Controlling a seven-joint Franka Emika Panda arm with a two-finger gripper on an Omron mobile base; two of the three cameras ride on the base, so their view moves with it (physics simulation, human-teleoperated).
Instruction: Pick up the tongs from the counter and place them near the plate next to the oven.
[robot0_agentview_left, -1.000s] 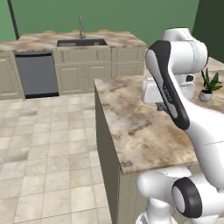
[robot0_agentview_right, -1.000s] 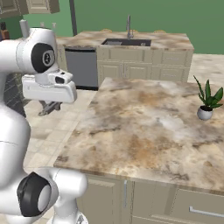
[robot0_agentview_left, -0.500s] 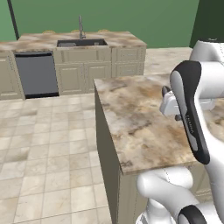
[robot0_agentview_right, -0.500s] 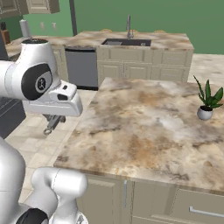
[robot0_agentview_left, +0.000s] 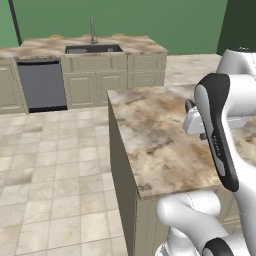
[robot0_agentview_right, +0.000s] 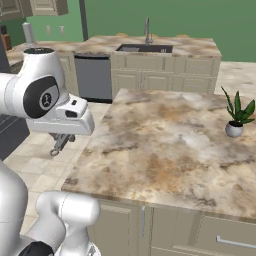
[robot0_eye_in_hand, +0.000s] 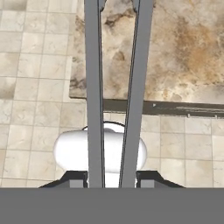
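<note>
The tongs (robot0_eye_in_hand: 94, 87) are two long grey metal arms that run up the hand view from between my fingertips. My gripper (robot0_eye_in_hand: 111, 178) is shut on them. It holds them in the air over the corner of the marbled counter (robot0_eye_in_hand: 183, 48) and the tiled floor beside it. In the right base view the gripper (robot0_agentview_right: 60, 142) hangs under the white hand, left of the counter (robot0_agentview_right: 165, 140), with a dark tongs end (robot0_agentview_right: 54, 151) poking out below. My forearm covers most of the hand in the left base view. The plate is out of view. A dark front (robot0_agentview_right: 10, 132) at the left edge may be the oven; I cannot tell.
A small potted plant (robot0_agentview_right: 237, 117) stands on the counter's right side. Across the tiled floor (robot0_agentview_left: 55, 165) a back counter run carries a sink (robot0_agentview_right: 145, 48) with a faucet, and a dark dishwasher (robot0_agentview_right: 92, 77) sits under it.
The arm has swung, its forearm moving right in the left base view. The hand has sunk a little at the counter's left edge. The tongs stay gripped.
</note>
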